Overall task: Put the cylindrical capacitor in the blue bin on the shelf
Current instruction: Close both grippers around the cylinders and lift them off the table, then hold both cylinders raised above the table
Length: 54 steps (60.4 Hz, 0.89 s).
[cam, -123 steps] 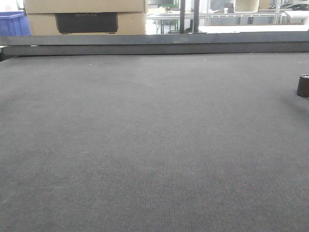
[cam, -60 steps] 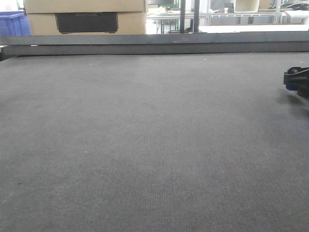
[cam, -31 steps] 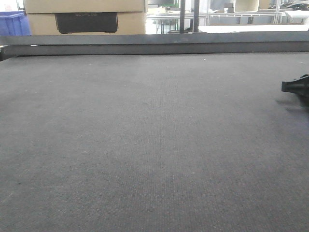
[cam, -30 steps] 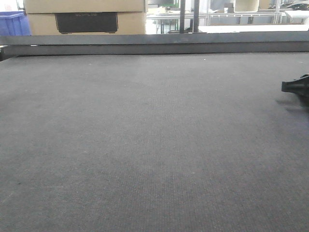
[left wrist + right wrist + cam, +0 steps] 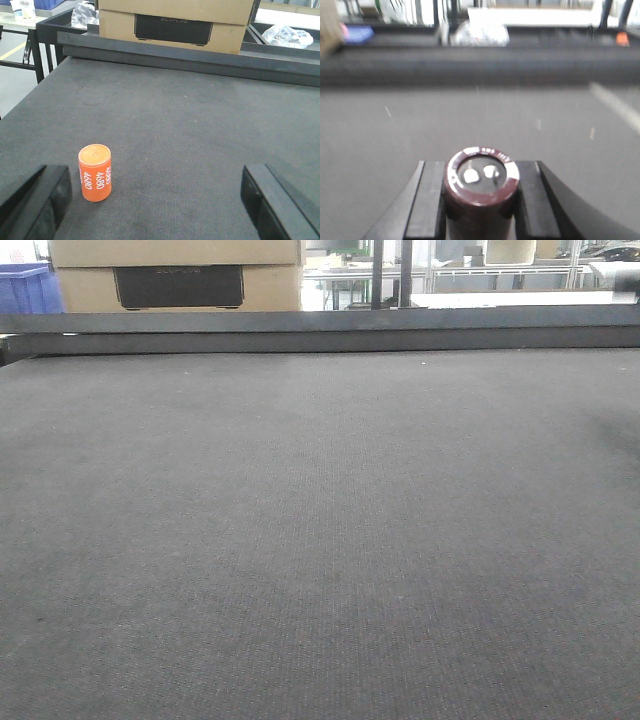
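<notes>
The right pincer (image 5: 480, 200) is clenching the cylindrical capacitor (image 5: 481, 185), one dark finger (image 5: 426, 202) pressing on each side of its brown body and its dark top facing the wrist camera. That view is blurring, so whether the capacitor is touching the surface (image 5: 395, 130) cannot be told. The left pincer (image 5: 155, 200) is hanging released, fingers spread wide over the dark grey surface, with an orange cylinder (image 5: 94, 172) standing upright between them, near one finger. A cardboard box (image 5: 170, 22) is sitting beyond the far edge.

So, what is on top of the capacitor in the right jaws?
The cylindrical capacitor shows a dark top face with two pale spots and a pale stripe along its far rim. Nothing rests on it. The right jaws cover its lower body.
</notes>
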{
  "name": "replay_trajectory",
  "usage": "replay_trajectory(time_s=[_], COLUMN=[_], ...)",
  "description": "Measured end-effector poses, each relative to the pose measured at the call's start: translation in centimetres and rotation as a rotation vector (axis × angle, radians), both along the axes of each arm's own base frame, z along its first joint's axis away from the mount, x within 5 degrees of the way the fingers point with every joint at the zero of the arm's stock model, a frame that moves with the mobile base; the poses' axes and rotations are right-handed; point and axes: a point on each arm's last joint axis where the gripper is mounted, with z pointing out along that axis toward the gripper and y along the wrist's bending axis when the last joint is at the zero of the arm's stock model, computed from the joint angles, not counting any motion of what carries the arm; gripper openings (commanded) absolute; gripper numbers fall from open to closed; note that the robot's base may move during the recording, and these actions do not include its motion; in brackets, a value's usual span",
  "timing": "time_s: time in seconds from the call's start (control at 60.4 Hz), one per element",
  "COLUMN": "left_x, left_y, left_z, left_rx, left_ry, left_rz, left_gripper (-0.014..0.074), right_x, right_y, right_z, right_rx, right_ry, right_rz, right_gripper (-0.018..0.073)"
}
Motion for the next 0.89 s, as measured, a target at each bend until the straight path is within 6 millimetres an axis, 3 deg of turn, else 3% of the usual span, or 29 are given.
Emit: replay_trajectory(time_s=[0.116,0.381,0.696,0.894], left_x=[0.6,4.1,9.7,13.3], left_y=[0.3,2.1,2.5,2.7], left_z=[-0.4,-5.2,-10.8,-14.0], left_rx=[0.001,-0.021,-0.019,-0.017], left_ry=[0.015,0.089,0.081,0.113], left_rz=[0.018,0.121,0.13,0.132], left_gripper=[0.0587,0.0587,0.0587,0.0587], right_x=[-3.3,-9.8,-14.8,-15.9], right_y=[0.4,0.9,1.2,1.3], right_z=[5.3,11.4,15.2,15.6], right_rx=[-0.005,0.002,-0.008,-0.007], right_ry=[-0.047,-0.091,-0.234,-0.23], right_rz=[0.023,0.052,0.057,0.062], right_gripper=[-0.0162,-0.0162,-0.0162,-0.0162])
